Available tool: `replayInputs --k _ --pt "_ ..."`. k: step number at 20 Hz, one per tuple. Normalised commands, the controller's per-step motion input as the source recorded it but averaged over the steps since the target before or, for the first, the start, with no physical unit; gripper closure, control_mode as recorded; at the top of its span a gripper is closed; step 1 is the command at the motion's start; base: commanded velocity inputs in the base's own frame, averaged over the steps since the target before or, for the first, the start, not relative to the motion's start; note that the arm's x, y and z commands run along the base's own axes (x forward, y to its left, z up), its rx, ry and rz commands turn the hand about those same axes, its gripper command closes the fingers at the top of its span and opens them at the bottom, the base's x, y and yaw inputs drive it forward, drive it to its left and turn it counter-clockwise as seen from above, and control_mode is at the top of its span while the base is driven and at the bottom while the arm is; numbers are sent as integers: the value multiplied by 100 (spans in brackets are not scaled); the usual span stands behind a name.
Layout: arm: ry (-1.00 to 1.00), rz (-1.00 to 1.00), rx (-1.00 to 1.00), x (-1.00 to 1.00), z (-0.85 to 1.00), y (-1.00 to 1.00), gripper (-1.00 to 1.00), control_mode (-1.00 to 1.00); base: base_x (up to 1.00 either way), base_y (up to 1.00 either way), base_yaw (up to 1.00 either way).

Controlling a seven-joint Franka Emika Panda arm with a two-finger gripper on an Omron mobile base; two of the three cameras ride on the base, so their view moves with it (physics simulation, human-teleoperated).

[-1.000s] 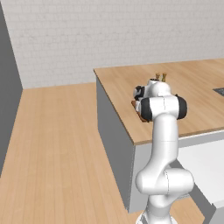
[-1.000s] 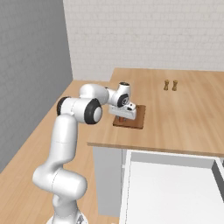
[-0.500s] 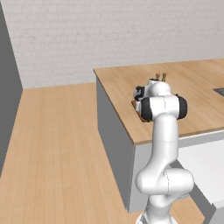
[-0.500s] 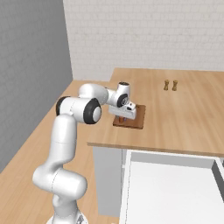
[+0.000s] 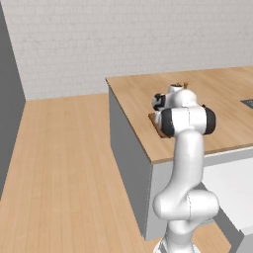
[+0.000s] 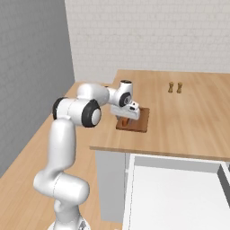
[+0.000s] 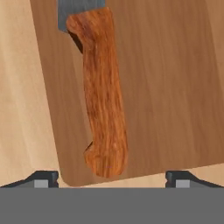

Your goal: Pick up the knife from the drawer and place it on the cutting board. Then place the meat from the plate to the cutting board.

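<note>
The knife (image 7: 103, 92) lies flat on the dark brown cutting board (image 7: 166, 87), its orange-brown handle pointing toward me and its grey blade running off the top of the hand view. My gripper (image 7: 113, 178) hovers just above the handle, open, with its fingertips (image 7: 46, 177) spread wide on either side and touching nothing. From the right base view, the gripper (image 6: 127, 117) points down over the near left part of the board (image 6: 140, 121), near the counter's left edge. The drawer (image 6: 175, 197) stands pulled out below the counter, white inside. The plate and the meat are out of view.
Two small brown shakers (image 6: 174, 87) stand further back on the wooden counter (image 6: 193, 121). A dark inset (image 5: 247, 103) sits at the counter's right. The counter's left edge drops to the wood floor (image 5: 64, 173); a grey wall (image 6: 31, 67) stands on the left.
The fingers have spread from shut to wide open, letting go of the knife, which now rests on the board. The arm has hardly moved.
</note>
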Motion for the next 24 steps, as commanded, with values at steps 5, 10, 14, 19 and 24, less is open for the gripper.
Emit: replayInputs --k 5,10,14,19,24 --pt "-9 0 0 -91 65 0 -100 -100 0 0 0" --pt "-16 0 -3 -100 14 17 -100 -100 0 0 0" --pt "-22 4 -7 -100 0 36 -100 -100 0 0 0" --pt "-28 4 -5 -100 0 45 -100 -100 0 0 0" --pt "-31 1 0 -100 0 5 -100 -100 0 0 0"
